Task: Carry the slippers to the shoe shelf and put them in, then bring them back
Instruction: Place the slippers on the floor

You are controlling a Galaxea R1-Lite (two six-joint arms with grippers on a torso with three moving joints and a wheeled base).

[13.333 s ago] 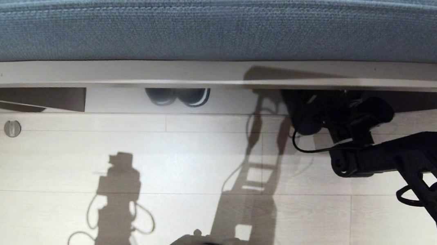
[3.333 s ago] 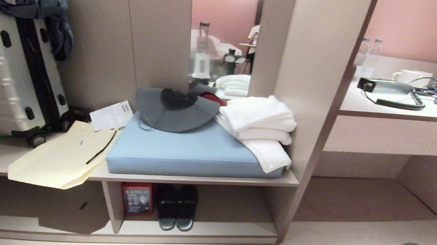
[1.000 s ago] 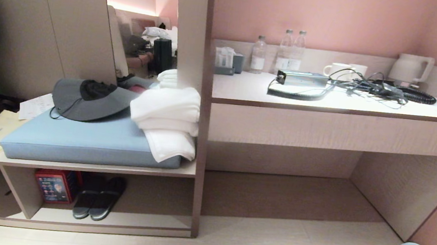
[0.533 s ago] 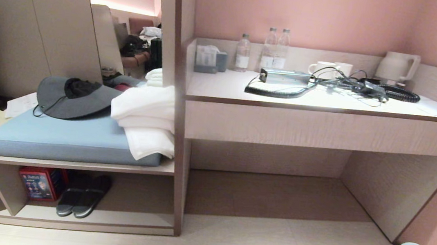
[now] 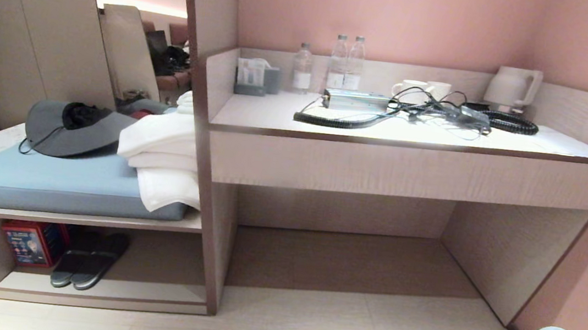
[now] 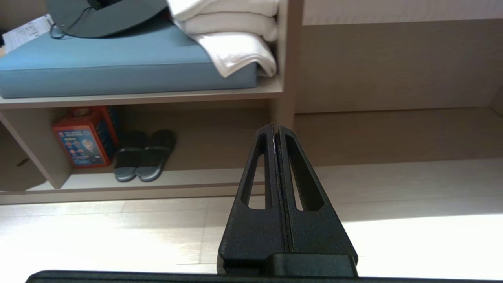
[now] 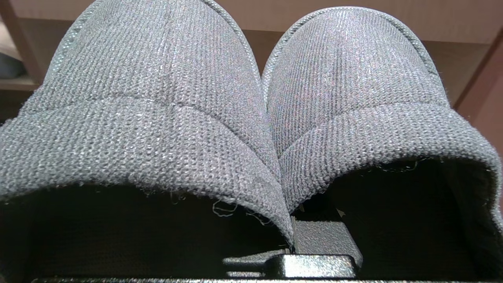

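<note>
While the shoe shelf [image 5: 146,293] sits low at the far left of the head view, I judge that I am on the bringing-back leg, with the putting-in already done. The grey knit slippers [image 7: 251,118] are with me: their toes fill the right wrist view and poke into the lower right corner of the head view, well apart from the shelf. My right gripper [image 7: 292,239] is clamped down hard, pinching the two inner collar edges of the pair together. Its fingers are buried under the knit, so I cannot see how deep the bite goes.

My left gripper [image 6: 275,133] is closed on nothing, fingers pressed flat together, pointing at the floor in front of the shelf.

A pair of dark slides [image 5: 85,268] already lies in the shelf beside a red box [image 5: 25,242], towards the left of that compartment. The bare board to their right, near the upright panel, looks free.

Next, I think, I must go on away from the shelf, carry the pair back and set it down
</note>
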